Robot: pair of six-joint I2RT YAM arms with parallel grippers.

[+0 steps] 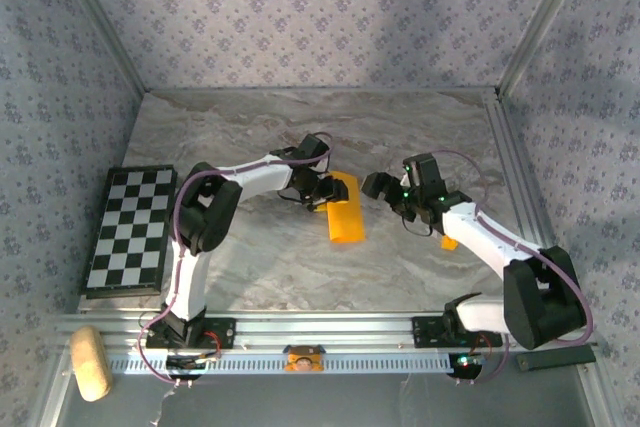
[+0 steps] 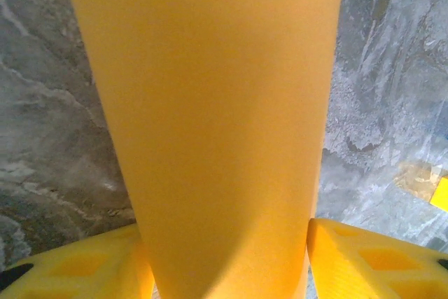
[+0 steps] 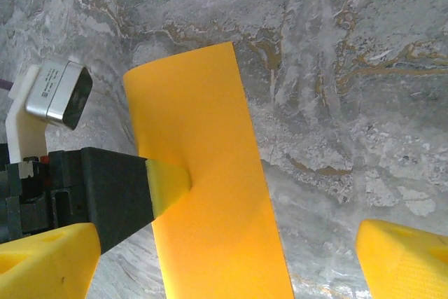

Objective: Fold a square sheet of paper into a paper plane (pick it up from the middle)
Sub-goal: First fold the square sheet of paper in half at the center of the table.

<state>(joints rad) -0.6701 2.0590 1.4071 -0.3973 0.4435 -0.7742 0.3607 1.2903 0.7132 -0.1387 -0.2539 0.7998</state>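
Square sheet of paper (image 1: 348,219) is sitting pretty much in the middle of the marble table (image 1: 300,127), between the two arms. It's not square to look at right now: it shows as a long narrow orange-yellow strip, long side running near to far with a slight tilt. From the right wrist cam its left edge looks a bit lifted and curved rather than dead flat.

The left gripper (image 1: 322,194) is at that left edge, coming in from the left. Its jaws are partway apart with the paper running between them. In its own wrist view the two yellow fingers (image 2: 77,267) sit either side of a big orange sweep of paper. One fingertip (image 3: 168,181) touches the top face of the sheet. It doesn't look like a tight pinch, and the other tip is hidden by the paper, so I can't say more than that.

The right gripper (image 1: 380,187) hangs just right of the paper, pointing at it, not touching. Jaws are spread wide and there's nothing in them.

Other stuff: a black-and-white chequered board (image 1: 130,230) lies at the left edge of the table, well apart from the paper. There's also a tiny orange bit (image 1: 450,243) on the table by the right arm.
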